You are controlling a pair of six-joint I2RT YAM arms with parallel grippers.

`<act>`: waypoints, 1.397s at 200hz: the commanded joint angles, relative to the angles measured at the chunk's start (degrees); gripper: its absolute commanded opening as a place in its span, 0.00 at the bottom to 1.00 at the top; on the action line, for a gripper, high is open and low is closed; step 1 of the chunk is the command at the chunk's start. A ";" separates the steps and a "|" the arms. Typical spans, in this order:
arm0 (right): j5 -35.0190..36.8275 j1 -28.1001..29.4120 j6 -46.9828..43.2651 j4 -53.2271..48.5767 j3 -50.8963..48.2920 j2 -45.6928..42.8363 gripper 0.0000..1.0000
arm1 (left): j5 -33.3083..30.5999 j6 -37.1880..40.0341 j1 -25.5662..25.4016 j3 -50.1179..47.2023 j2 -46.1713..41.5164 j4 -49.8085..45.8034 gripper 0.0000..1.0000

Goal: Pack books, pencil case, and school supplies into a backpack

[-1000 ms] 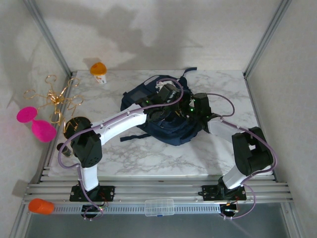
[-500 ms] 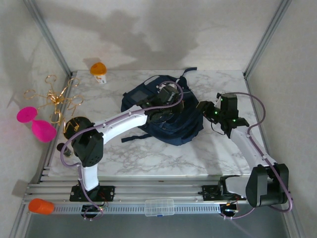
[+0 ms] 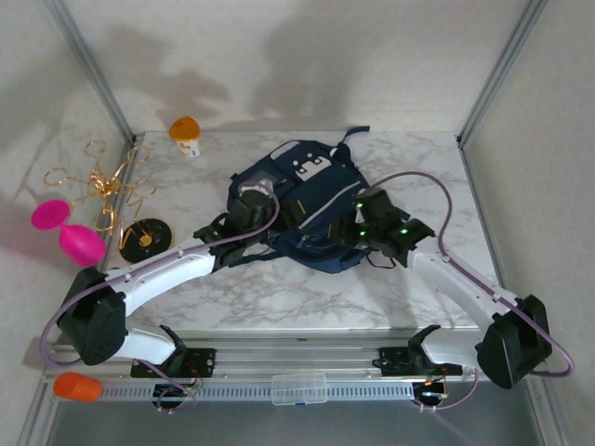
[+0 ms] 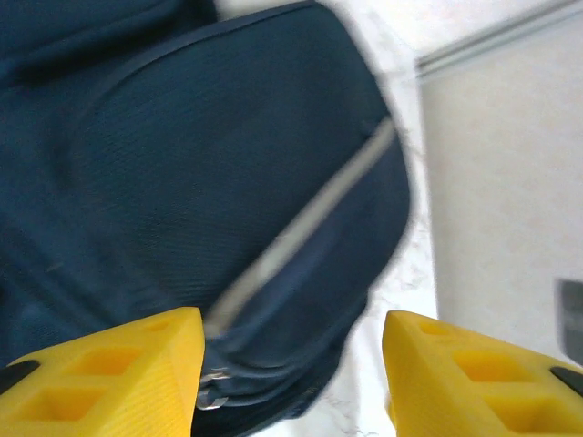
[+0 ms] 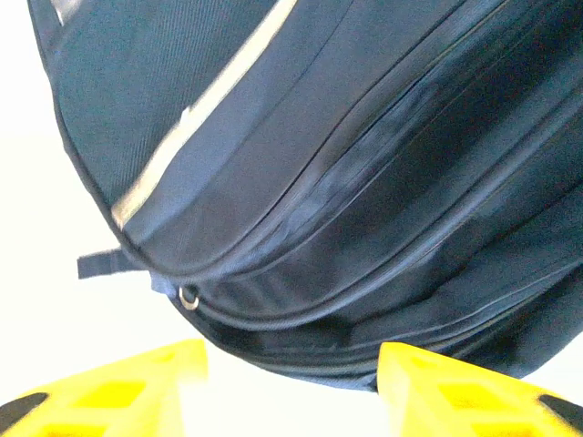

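The marble counter [image 3: 279, 297] carries the navy backpack [image 3: 311, 218], which lies flat at its middle, a little toward the far edge, with its white patches [image 3: 311, 169] facing up and a pale stripe [image 3: 321, 216] running slantwise across the front. A strap trails off its near left corner onto the counter.

The left arm [image 3: 158, 274] reaches in low from the near left, and the left tool [image 3: 256, 197] sits at the backpack's left edge. In the left wrist view its yellow fingers [image 4: 118, 364] stand apart with nothing between them, the backpack's fabric [image 4: 228, 182] just beyond. The right arm [image 3: 465, 283] comes in from the near right, and the right tool [image 3: 358, 228] is at the backpack's right side. Its fingers [image 5: 455, 382] are likewise spread and grip nothing, with zipped seams and a small metal ring [image 5: 189, 297] ahead of them.

A black-and-gold disc [image 3: 146, 239] lies near the counter's left edge, and an orange capped object [image 3: 185, 131] stands at the far left corner.
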 commanded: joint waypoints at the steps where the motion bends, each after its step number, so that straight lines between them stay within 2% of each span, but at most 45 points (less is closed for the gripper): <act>1: 7.15 6.80 3.03 -3.91 3.10 3.81 0.53 | -1.80 -10.36 0.36 -4.70 0.49 8.53 0.53; 42: 9.77 12.54 7.08 -2.88 5.85 8.94 0.49 | -2.26 -13.66 0.72 -4.02 6.20 11.20 0.52; 69: 12.57 15.41 10.06 -2.10 7.62 11.23 0.48 | -4.31 -14.63 0.79 -4.38 6.45 12.21 0.49; 103: 14.04 16.16 13.52 1.85 8.79 14.31 0.47 | -5.13 -14.45 2.85 -5.18 5.13 11.00 0.47; 117: 16.26 16.23 15.81 1.36 10.26 16.54 0.44 | -5.96 -14.23 3.22 -5.99 4.47 11.58 0.46; 150: 18.88 16.29 18.41 1.05 14.51 22.13 0.41 | -5.80 -14.63 4.23 -6.30 5.95 11.35 0.45; 178: 22.08 16.29 20.77 1.67 15.29 25.76 0.40 | -3.87 -17.55 4.24 -8.20 8.26 17.29 0.44; 201: 25.11 16.37 21.31 -0.20 18.06 28.88 0.39 | -5.80 -17.00 4.24 -7.57 9.87 15.80 0.43; 225: 26.60 16.59 20.42 -2.51 18.15 28.26 0.32 | -9.31 -14.67 4.28 -5.63 10.84 9.98 0.44; 259: 26.33 16.61 20.08 -4.08 13.38 24.31 0.29 | -10.02 -13.67 4.24 -5.50 11.41 9.68 0.44; 279: 21.66 16.57 16.62 1.19 11.51 24.06 0.29 | -9.41 -13.57 4.24 -4.98 11.91 9.86 0.44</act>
